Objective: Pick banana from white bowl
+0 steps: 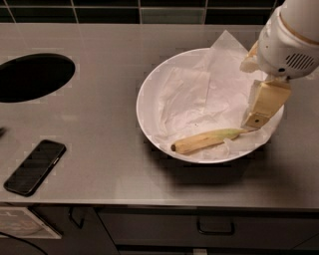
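Grey metal counter [107,124] fills the camera view, with dark tiles [104,12] along the back and a cabinet drawer with a dark handle [215,230] under the front edge. The gripper [256,120] hangs from the white arm at the right, reaching down inside the right side of the white bowl [142,107]. Whether it is spread or closed cannot be made out from this angle. The banana [209,140] lies in the bowl just below and to the left of the gripper, on the crumpled white paper [194,89]. Its greenish stem end points at the gripper tip and sits right by it, though I cannot tell if they touch. Its other end points away, toward the bowl's front rim. Well to the left of the gripper, near the counter's front edge, lies a black phone [35,167]. Farther back on that side is a round dark hole [32,77] in the counter.
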### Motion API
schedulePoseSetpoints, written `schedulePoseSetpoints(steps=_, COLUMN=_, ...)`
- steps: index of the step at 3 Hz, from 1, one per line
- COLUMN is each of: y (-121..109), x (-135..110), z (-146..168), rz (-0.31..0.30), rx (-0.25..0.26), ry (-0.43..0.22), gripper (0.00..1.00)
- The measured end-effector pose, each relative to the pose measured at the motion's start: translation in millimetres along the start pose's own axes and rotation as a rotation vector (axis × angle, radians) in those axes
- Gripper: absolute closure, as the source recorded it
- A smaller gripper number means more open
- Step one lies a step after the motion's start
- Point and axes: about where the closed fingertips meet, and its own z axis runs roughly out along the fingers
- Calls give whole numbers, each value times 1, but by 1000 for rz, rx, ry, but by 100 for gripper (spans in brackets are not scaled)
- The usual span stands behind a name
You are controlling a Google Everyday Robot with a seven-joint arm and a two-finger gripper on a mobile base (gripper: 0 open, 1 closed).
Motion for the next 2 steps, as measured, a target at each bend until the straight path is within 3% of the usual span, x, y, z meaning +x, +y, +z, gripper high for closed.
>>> schedulePoseSetpoints(steps=2, y=3, x=5, z=25, rz=21, rx=-44, ry=8, gripper=29)
